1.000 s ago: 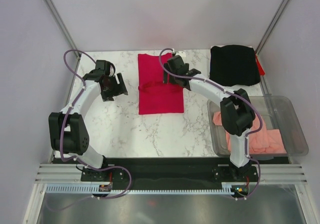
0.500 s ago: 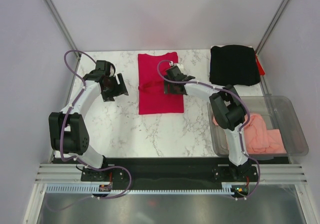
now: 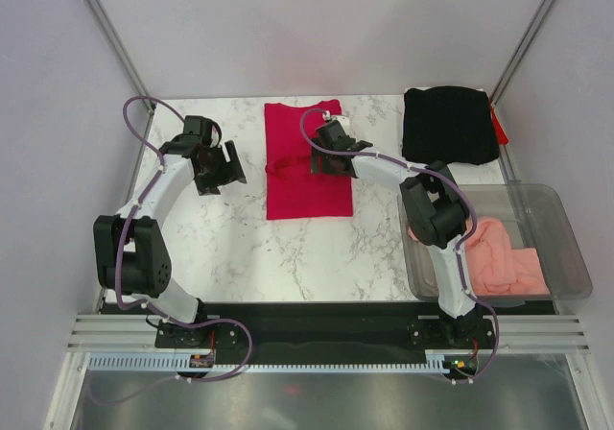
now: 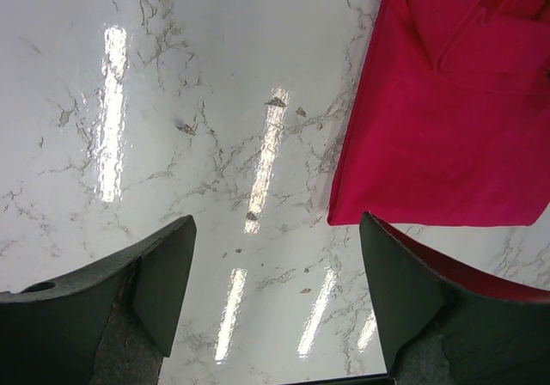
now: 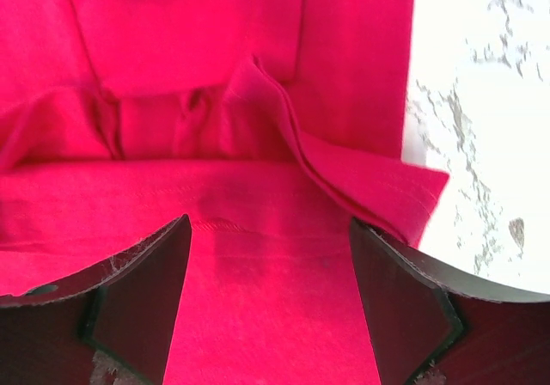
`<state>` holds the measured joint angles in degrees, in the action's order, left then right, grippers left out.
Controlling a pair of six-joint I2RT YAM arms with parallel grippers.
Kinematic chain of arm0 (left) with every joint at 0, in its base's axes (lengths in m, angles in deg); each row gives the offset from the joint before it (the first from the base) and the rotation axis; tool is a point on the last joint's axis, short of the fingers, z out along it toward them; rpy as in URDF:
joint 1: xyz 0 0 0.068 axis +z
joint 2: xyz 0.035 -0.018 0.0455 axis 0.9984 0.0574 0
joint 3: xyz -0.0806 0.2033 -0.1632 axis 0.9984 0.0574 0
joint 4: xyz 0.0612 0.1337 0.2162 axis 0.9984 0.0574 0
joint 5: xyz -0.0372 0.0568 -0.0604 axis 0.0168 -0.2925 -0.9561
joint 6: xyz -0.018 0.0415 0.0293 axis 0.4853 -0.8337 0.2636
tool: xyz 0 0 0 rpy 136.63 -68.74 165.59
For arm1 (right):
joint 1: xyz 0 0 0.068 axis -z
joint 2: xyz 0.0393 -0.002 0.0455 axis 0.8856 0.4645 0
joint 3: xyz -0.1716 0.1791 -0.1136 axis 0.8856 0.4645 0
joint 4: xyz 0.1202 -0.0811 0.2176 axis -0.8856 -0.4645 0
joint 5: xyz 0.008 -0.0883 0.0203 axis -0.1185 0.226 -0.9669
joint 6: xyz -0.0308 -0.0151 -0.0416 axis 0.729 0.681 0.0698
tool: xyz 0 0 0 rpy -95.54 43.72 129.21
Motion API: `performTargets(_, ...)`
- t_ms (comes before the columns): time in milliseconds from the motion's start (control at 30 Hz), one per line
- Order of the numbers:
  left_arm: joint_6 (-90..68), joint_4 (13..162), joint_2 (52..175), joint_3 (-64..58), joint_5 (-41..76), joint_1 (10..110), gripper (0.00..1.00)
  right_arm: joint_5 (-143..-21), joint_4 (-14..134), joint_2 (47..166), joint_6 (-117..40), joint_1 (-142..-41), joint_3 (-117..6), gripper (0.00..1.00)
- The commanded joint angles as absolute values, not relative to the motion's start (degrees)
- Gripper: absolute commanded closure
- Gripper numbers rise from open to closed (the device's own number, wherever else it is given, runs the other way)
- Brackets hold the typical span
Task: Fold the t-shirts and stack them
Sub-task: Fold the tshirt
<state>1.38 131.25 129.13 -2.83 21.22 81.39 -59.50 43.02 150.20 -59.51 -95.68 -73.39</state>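
The crimson red t-shirt (image 3: 293, 185) lies partly folded in the middle of the marble table, with a fold across its centre (image 5: 258, 101). My right gripper (image 3: 323, 162) hovers open over the shirt's right side, with red cloth beneath its jaws (image 5: 271, 303) and nothing held. My left gripper (image 3: 224, 167) stands open above bare marble just left of the shirt, whose lower left corner (image 4: 438, 127) shows past its right finger. The black t-shirt (image 3: 449, 125) sits folded at the back right. A crumpled salmon-pink t-shirt (image 3: 504, 262) lies in the bin.
The clear plastic bin (image 3: 568, 248) stands at the right front edge, beside the right arm's elbow (image 3: 434, 209). A bit of red cloth (image 3: 499, 123) shows beyond the black shirt. Grey walls and metal frame posts enclose the table.
The right arm's elbow has swung to the left, uncovering the pink shirt. Its gripper moved down over the red shirt. The left arm stayed put.
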Motion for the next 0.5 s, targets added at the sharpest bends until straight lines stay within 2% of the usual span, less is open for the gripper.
performTargets(0,-1.22,129.95,127.47,-2.81,20.44,81.70,0.16,-59.37,43.66,151.42,-58.88,-95.46,-77.37,0.18)
performTargets(167,-1.22,129.95,127.38,-2.80,20.79,81.70,0.16,-54.97,42.78,147.74,-55.99,-94.93,-76.06,0.18)
performTargets(300,-1.05,129.25,127.20,-2.63,22.20,81.00,0.23,-51.81,42.34,141.42,-53.70,-93.96,-72.55,0.18)
performTargets(467,-0.35,127.84,130.36,-5.43,22.55,77.84,0.25,-48.03,42.78,136.84,-51.50,-93.35,-67.54,0.19)
